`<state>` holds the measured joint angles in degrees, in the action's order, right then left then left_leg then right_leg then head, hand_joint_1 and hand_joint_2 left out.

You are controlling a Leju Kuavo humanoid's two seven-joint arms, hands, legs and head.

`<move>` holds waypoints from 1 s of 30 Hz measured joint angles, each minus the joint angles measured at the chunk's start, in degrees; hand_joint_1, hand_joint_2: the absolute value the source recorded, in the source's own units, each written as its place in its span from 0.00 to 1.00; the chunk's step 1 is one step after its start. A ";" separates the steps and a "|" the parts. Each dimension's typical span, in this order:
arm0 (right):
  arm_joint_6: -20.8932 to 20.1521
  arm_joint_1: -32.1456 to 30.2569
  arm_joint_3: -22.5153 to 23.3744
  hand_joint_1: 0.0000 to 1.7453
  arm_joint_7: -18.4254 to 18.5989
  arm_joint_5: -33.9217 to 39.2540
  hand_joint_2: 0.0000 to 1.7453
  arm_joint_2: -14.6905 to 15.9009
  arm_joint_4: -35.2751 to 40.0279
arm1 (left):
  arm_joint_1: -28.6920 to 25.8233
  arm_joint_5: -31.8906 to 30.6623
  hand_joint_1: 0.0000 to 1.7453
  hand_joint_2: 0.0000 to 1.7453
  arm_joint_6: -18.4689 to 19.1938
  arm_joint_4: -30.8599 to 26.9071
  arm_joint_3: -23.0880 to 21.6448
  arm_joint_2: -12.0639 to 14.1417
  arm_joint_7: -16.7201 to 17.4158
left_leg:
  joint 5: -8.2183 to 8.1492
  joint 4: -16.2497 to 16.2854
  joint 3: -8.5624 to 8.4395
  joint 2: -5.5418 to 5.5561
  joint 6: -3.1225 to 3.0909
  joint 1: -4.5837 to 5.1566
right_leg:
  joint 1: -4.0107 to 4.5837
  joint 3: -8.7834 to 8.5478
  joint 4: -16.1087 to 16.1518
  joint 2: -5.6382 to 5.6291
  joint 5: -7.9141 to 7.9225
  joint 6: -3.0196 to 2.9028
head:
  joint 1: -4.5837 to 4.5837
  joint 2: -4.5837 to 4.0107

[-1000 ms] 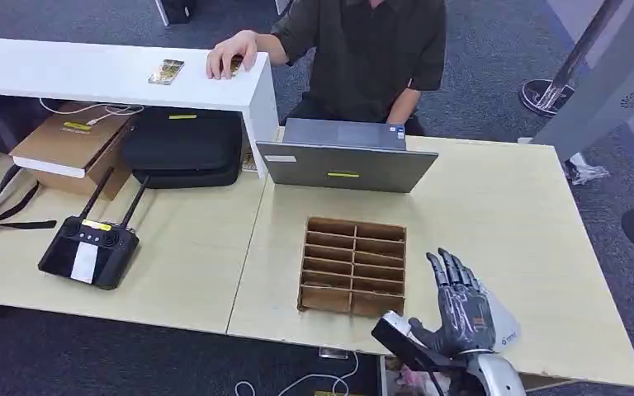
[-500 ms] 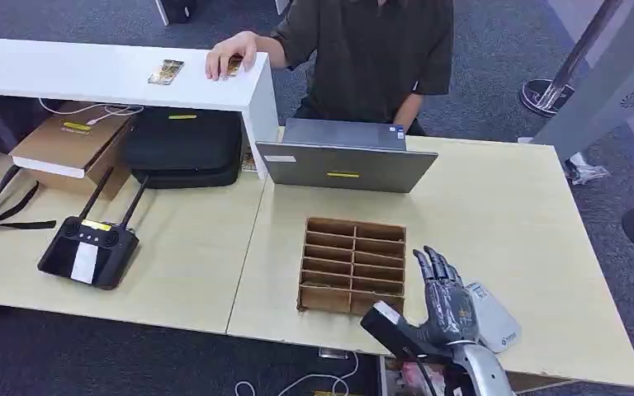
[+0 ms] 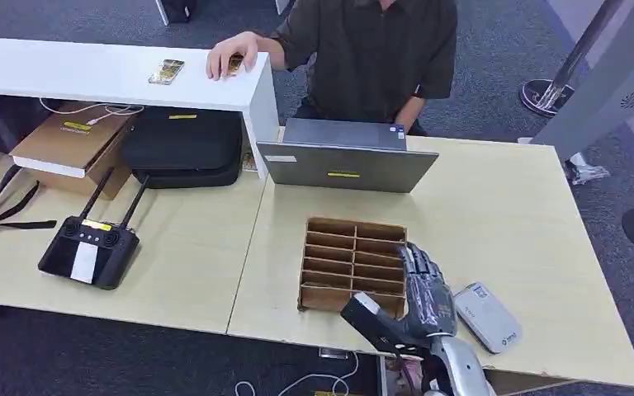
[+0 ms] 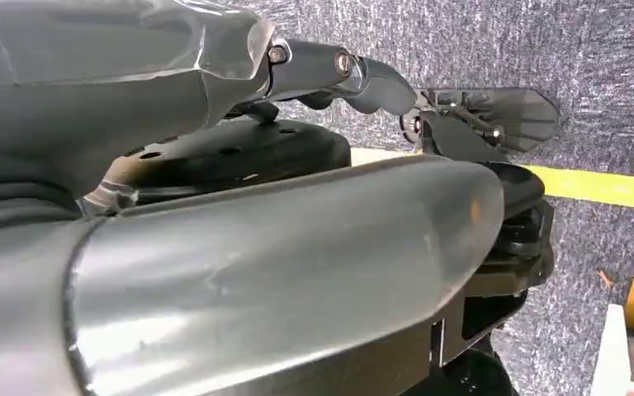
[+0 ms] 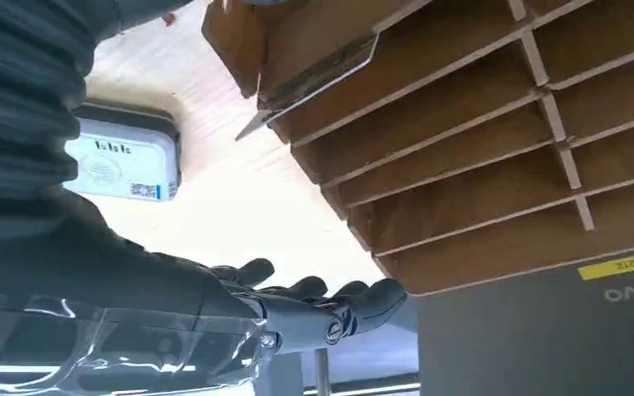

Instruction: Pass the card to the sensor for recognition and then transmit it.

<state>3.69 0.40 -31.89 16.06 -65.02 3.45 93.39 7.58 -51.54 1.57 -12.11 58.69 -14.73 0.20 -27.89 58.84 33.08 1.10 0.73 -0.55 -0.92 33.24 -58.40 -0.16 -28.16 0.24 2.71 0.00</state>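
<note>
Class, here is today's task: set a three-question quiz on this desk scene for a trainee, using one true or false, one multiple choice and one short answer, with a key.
1. True or false: the robot's right hand holds a card.
2. What lies on the table just to the right of that hand? A) a white card reader B) a mug C) a stapler
3. Where does the person's hand rest?

Key: 1 false, its fingers are apart and hold nothing; 2 A; 3 on the white shelf.
</note>
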 joint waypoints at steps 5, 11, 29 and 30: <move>0.09 -2.25 0.28 0.00 0.22 -0.61 1.00 0.43 0.48 | -0.07 0.61 0.00 0.00 0.15 0.00 0.02 0.13 -0.17 | 0.00 0.00 0.00 0.00 0.00 0.00 | 0.00 0.01 0.01 0.00 -0.01 0.00 | 0.02 0.00; -0.33 -6.29 0.20 0.00 2.32 -1.29 1.00 2.52 3.92 | -0.17 1.49 0.00 0.00 0.33 0.00 0.02 0.39 -0.22 | -0.01 0.00 0.01 -0.03 0.01 0.00 | 0.00 0.00 0.01 0.00 -0.01 0.00 | 0.00 0.00; 1.94 -4.75 -1.40 0.00 -1.38 1.75 1.00 3.08 2.90 | 0.01 0.66 0.00 0.00 0.40 0.00 -0.83 0.31 0.42 | 0.00 0.00 0.00 -0.07 0.01 -0.01 | 0.01 0.00 -0.01 -0.05 0.01 -0.01 | 0.02 0.00; 1.82 -4.14 -1.62 0.00 -2.05 1.59 1.00 2.37 2.45 | 0.06 0.50 0.00 0.00 0.35 0.00 -1.22 0.28 0.55 | 0.00 0.00 -0.01 -0.07 0.01 -0.01 | 0.01 0.00 -0.02 -0.05 0.01 -0.01 | 0.02 0.00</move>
<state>5.51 -3.74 -33.51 14.01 -63.43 5.82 95.85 7.64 -51.03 1.92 -12.11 57.46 -14.45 0.74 -27.88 58.84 33.08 1.03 0.73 -0.56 -0.91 33.24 -58.41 -0.20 -28.16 0.22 2.73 0.00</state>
